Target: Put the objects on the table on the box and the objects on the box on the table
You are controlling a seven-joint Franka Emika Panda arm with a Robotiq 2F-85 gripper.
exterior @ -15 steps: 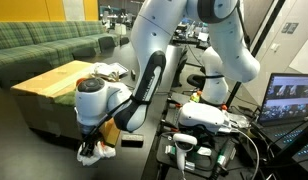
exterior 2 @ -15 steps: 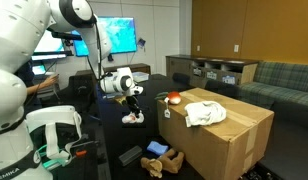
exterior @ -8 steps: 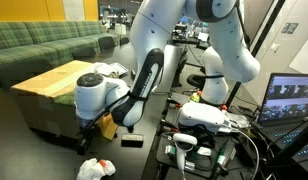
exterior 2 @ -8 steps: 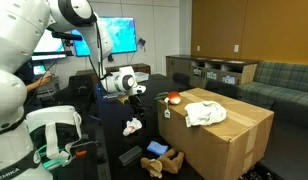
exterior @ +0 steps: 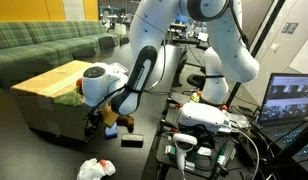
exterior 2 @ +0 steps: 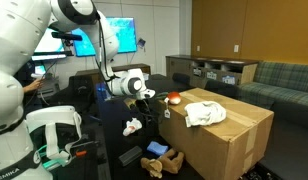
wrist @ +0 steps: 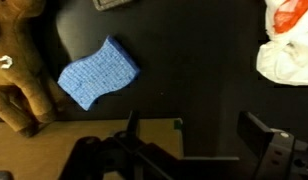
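Note:
My gripper (exterior: 95, 124) (exterior 2: 147, 99) hangs open and empty beside the cardboard box (exterior: 44, 80) (exterior 2: 234, 135). In the wrist view my gripper (wrist: 194, 135) has its two dark fingers spread wide over the dark table. A crumpled white bundle with an orange patch (exterior: 94, 168) (exterior 2: 132, 127) (wrist: 289, 40) lies on the table below. Nearby lie a blue sponge (wrist: 99, 72) (exterior 2: 156, 149) and a brown stuffed toy (wrist: 19, 65) (exterior 2: 157, 165). On the box rest a white cloth (exterior 2: 205, 113) and a red object (exterior 2: 174, 97).
A flat black object (exterior: 131, 140) (exterior 2: 129, 155) lies on the table near the box. A green sofa (exterior: 44, 45) stands behind the box. A white device (exterior: 209, 118) and a laptop (exterior: 289, 100) sit beside the robot's base.
The gripper opened and let go of the white bundle, which dropped onto the table. The gripper then moved towards the box.

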